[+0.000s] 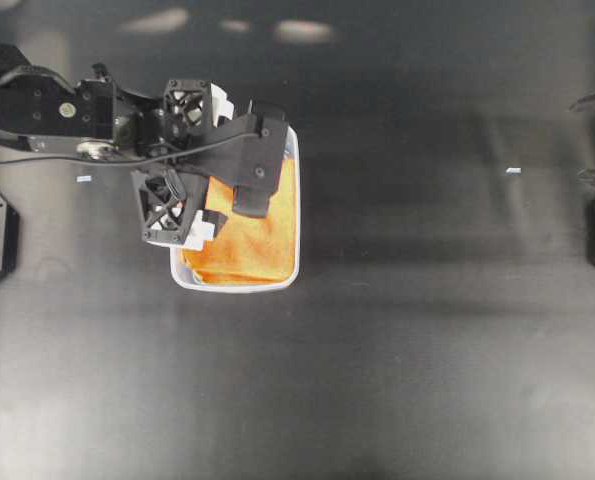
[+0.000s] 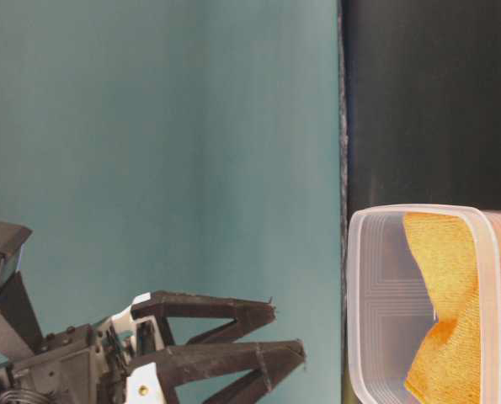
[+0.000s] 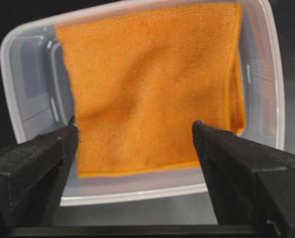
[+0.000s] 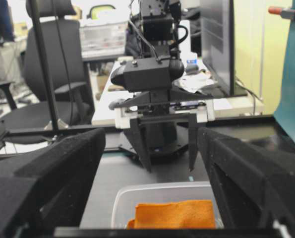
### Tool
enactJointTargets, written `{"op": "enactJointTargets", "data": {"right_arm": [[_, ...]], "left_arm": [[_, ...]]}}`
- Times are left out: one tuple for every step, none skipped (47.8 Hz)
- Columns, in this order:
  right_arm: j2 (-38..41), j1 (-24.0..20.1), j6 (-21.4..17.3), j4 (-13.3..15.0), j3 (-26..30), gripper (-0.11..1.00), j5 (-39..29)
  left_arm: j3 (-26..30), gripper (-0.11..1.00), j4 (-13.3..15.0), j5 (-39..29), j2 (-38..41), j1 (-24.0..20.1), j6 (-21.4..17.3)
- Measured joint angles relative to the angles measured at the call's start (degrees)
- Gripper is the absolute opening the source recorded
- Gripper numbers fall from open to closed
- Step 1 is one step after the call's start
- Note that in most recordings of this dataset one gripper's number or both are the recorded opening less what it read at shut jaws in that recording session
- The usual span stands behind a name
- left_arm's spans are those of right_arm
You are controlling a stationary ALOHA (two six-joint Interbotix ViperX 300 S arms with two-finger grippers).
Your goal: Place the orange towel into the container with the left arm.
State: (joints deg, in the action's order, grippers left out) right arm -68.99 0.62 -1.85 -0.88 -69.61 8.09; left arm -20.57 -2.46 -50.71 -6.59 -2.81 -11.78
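**Towel is in the tub; your left gripper has let go**

You'll find the orange towel point(image 3: 152, 89) lying inside the container point(image 3: 23, 69), flat but a little rumpled, covering most of the floor. Your left gripper point(image 3: 135, 131) hangs above it with its fingers spread wide and nothing between them, likely because the drop is done. In the overhead view the towel's long axis follows the container's, running up and down that picture. The right gripper point(image 4: 149, 183) looks wide open, well apart across the tabletop point(image 1: 427, 300).

No legible text, label or number on anything here
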Motion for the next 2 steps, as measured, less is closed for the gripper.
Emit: {"op": "enactJointTargets", "data": {"right_arm": [[-0.09, 0.00, 0.00, 0.00, 0.00, 0.74, 0.00], [-0.09, 0.00, 0.00, 0.00, 0.00, 0.74, 0.00]], "left_arm": [[0.09, 0.89, 0.00, 0.00, -0.26, -0.09, 0.00], [0.26, 0.89, 0.00, 0.09, -0.79, -0.09, -0.09]]}}
